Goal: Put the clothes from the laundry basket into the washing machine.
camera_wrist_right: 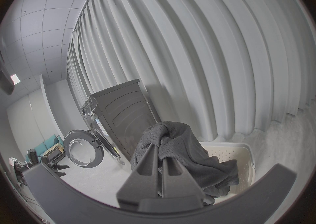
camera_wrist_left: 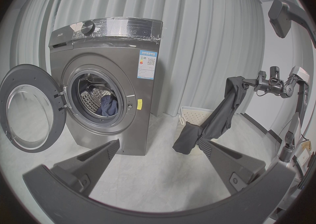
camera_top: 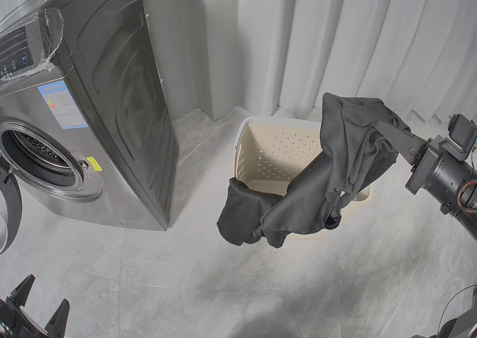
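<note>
A dark grey garment (camera_top: 318, 175) hangs from my right gripper (camera_top: 385, 130), which is shut on its upper end above the cream laundry basket (camera_top: 271, 147). The cloth's lower end droops over the basket's front rim towards the floor. In the right wrist view the shut fingers (camera_wrist_right: 161, 168) pinch the bunched garment (camera_wrist_right: 184, 149). The grey washing machine (camera_top: 99, 105) stands at the left with its round door (camera_wrist_left: 28, 107) swung open. A blue cloth (camera_wrist_left: 108, 106) lies inside the drum. My left gripper (camera_top: 42, 299) is low at the near left, open with nothing in it, facing the machine (camera_wrist_left: 108, 79).
White curtains (camera_top: 308, 26) hang behind the basket and the machine. The open door (camera_top: 7, 210) juts out at the far left edge. Pale marble floor (camera_top: 198, 274) lies between the machine, the basket and me.
</note>
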Tool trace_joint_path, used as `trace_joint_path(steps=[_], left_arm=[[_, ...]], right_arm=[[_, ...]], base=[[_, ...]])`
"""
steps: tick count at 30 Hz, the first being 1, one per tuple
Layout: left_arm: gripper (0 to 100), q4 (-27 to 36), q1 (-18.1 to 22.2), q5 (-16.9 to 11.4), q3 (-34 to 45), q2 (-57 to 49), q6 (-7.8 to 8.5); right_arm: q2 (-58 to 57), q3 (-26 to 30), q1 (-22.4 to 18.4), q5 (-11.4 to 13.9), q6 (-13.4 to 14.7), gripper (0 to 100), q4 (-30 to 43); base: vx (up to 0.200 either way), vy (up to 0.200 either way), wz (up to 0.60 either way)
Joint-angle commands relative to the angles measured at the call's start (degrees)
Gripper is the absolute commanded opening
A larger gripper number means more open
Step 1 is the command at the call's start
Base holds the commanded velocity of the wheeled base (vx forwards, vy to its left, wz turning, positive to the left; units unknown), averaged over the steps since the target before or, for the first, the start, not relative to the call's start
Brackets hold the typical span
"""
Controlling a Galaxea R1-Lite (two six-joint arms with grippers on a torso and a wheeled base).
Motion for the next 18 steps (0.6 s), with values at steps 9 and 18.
trace_joint_path(steps=[9,18], left_arm=[[100,0.08,0.11,3.30,1.01,0.16,-0.73],[100,0.08,4.77,3.21,1.01,-0.02,-0.91]], right_arm=[[-0.18,0.09,-0.07,0.05,0.06,0,-0.11],[-0.09,0.09,-0.07,0.14,0.06,0,-0.11]], base=[[0.000,0.022,0.00],[0.000,0.200,0.00]])
